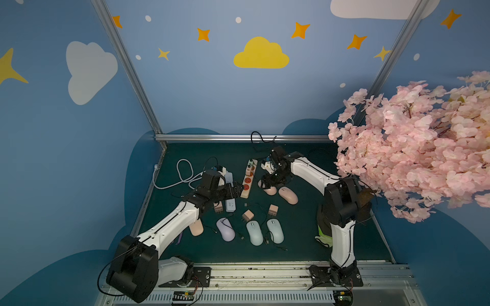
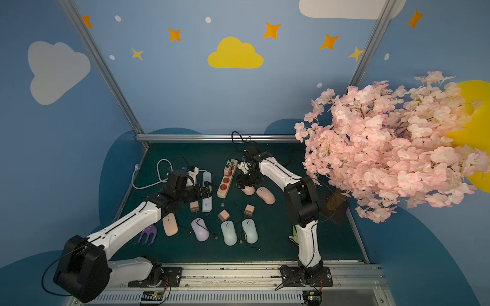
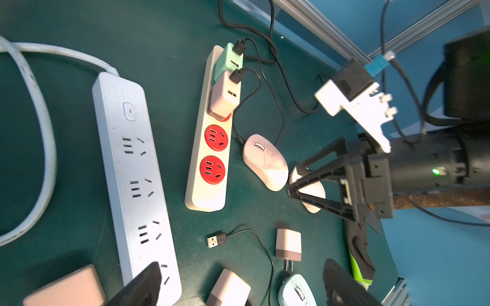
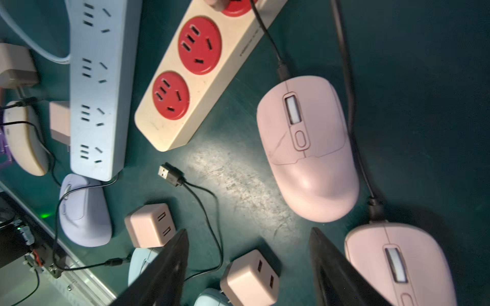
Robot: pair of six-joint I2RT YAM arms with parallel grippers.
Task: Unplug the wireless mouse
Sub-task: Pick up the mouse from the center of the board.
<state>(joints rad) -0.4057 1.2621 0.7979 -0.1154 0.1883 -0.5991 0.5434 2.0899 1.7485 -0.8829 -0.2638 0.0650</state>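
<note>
A beige power strip [image 1: 248, 182] [image 3: 206, 196] with red sockets lies mid-table. A pink charger [image 3: 222, 98] and a green charger [image 3: 228, 62] are plugged into its far end, each with a black cable in it. Two pink mice lie right of the strip. The nearer pink mouse [image 3: 265, 164] [image 4: 307, 164] is cabled to the pink charger. My right gripper [image 1: 265, 184] [image 4: 249, 270] hangs open by the second pink mouse [image 4: 397, 262], holding nothing. My left gripper [image 1: 240, 189] [image 3: 242, 291] is open at the strip's near end, also empty.
A white power strip [image 3: 132, 172] lies left of the beige one. Loose on the mat are a USB plug [image 3: 216, 239], pink chargers [image 1: 248, 215], a purple mouse [image 1: 225, 229], two blue mice [image 1: 254, 233] and a peach mouse [image 1: 196, 227]. A pink blossom tree [image 1: 424, 148] overhangs the right.
</note>
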